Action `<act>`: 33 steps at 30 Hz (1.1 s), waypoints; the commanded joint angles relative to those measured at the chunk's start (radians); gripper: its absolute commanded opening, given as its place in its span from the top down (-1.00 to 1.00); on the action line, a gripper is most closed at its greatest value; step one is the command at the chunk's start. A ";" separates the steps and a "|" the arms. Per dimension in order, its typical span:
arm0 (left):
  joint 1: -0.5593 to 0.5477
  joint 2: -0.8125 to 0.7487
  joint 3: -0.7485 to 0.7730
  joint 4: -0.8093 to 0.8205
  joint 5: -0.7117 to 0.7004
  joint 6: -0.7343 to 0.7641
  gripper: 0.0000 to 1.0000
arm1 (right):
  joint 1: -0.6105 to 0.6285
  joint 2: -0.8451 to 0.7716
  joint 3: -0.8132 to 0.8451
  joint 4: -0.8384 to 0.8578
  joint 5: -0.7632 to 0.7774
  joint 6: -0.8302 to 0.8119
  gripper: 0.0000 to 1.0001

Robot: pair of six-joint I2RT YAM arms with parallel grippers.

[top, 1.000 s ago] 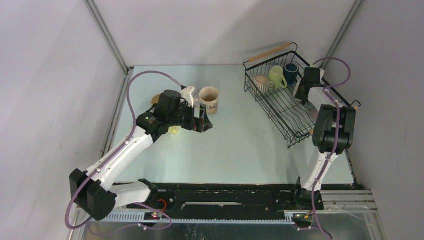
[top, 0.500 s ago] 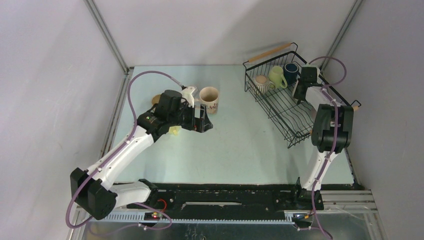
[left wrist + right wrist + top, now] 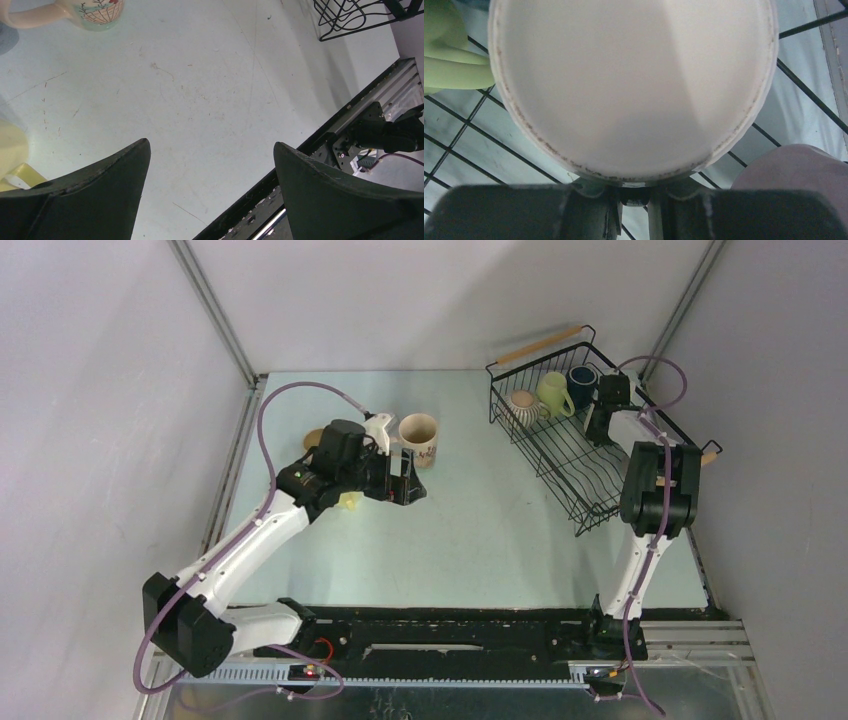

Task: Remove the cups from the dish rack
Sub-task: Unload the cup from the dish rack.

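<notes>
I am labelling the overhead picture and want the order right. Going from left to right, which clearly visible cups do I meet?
Floral-printed cup → ribbed beige cup → yellow-green cup → dark blue cup. The first stands on the table, the other three in the dish rack.

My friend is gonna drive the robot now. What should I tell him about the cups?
Left hand: open, empty, above the table beside the floral cup.
Right hand: inside the rack, apparently pinching the white cup by its rim.
Done: the floral cup stands on the table; a tan cup peeks out behind the left arm.
Left: white cup, green cup, ribbed cup, blue cup and mauve cup are in the rack.
</notes>
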 commanded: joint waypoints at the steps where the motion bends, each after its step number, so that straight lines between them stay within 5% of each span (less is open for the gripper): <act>1: -0.009 -0.003 -0.028 0.037 0.013 -0.005 -1.00 | 0.009 -0.008 0.050 -0.010 0.038 0.011 0.90; 33: -0.009 -0.043 -0.005 0.049 0.027 -0.052 -1.00 | 0.105 -0.469 0.002 -0.143 0.146 0.106 1.00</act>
